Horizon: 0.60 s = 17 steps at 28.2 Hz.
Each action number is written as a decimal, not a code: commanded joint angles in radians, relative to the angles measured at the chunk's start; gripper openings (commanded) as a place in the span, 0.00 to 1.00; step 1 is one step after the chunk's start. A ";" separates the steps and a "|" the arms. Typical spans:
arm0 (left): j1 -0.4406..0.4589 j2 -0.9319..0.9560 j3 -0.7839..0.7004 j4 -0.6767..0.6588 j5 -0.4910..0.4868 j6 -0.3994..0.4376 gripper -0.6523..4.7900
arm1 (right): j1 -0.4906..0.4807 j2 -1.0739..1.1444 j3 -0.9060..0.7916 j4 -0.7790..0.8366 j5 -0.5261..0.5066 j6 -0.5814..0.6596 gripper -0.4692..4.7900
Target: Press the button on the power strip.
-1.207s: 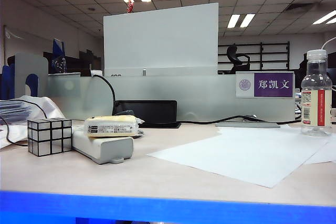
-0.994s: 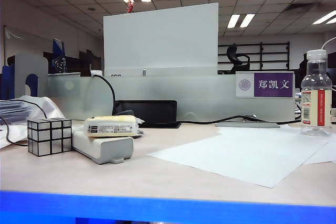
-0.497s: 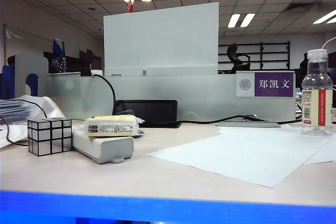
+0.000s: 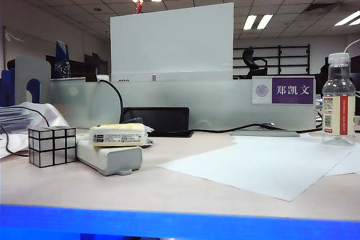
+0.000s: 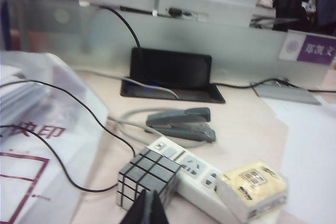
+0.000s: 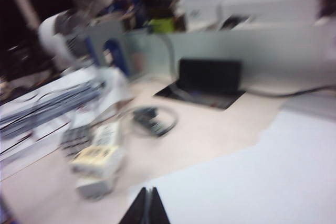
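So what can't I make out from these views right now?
- Power strip button: not visible; the packet lies on the strip in the exterior and left wrist views.
- Right wrist view: motion-blurred; strip detail lost.
- Left gripper and right gripper: only the shut tips show at the frame edge; neither appears in the exterior view.

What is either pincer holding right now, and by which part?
Nothing. The left pincer is shut and empty short of the mirror cube; the right pincer is shut and empty short of the paper sheet. The power strip is untouched.
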 commanded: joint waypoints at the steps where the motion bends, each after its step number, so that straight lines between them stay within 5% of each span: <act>1: -0.001 0.105 0.063 0.010 0.045 0.000 0.11 | 0.003 0.127 0.060 0.011 -0.093 -0.008 0.10; 8: -0.002 0.491 0.324 -0.050 0.138 0.053 0.11 | 0.126 0.327 0.148 0.035 -0.127 -0.055 0.10; 13: -0.002 0.809 0.585 -0.135 0.210 0.143 0.11 | 0.269 0.370 0.167 0.062 -0.038 -0.084 0.10; 17: -0.005 1.040 0.826 -0.327 0.243 0.225 0.11 | 0.357 0.381 0.167 0.048 0.005 -0.083 0.10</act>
